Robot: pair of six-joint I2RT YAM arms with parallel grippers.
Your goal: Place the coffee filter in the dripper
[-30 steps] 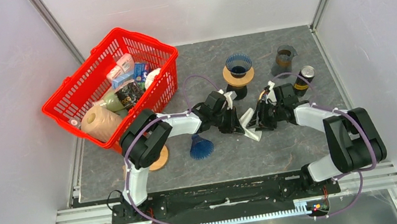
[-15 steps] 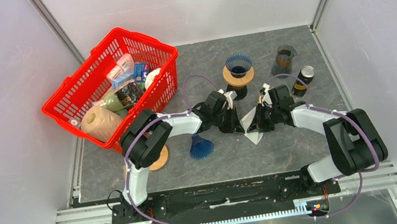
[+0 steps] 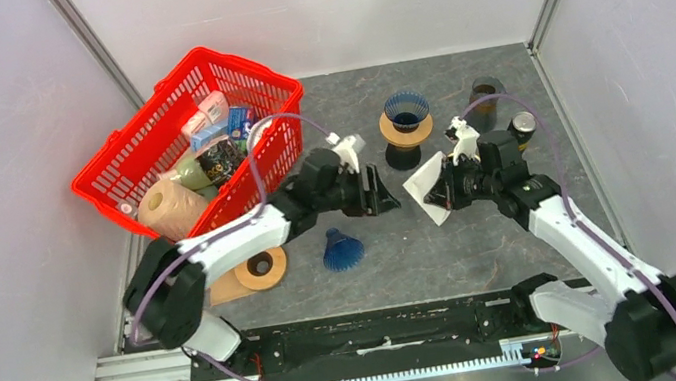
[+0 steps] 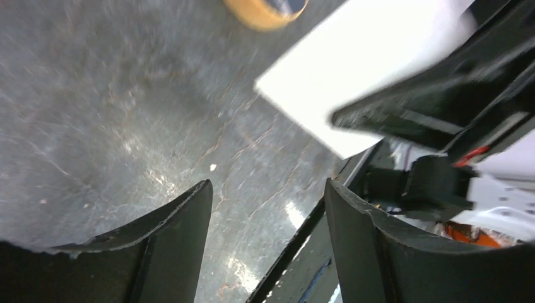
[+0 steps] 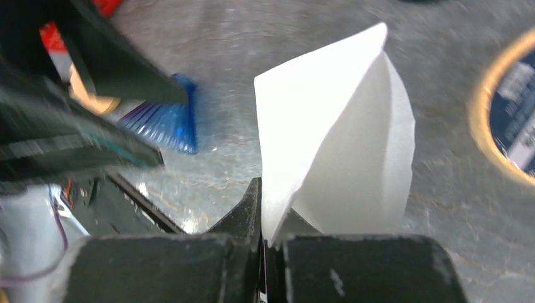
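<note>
One red basket (image 3: 138, 114), two blue drippers (image 3: 405, 106) (image 3: 343, 248), one white filter (image 3: 424, 183), one can (image 3: 524, 121), one cup (image 3: 485, 92).

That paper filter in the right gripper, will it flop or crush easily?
Probably light: the coffee filter is thin folded paper, pinched at one edge by the right gripper. It holds shape unsupported, so fairly stiff, but likely crumples if squeezed.

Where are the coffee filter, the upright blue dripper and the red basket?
coffee filter (image 5: 334, 139), right wrist view, on its white front face.
upright blue dripper (image 3: 406, 111), top external view, inside the cone's mouth.
red basket (image 3: 251, 66), top external view, on its far rim.
</note>
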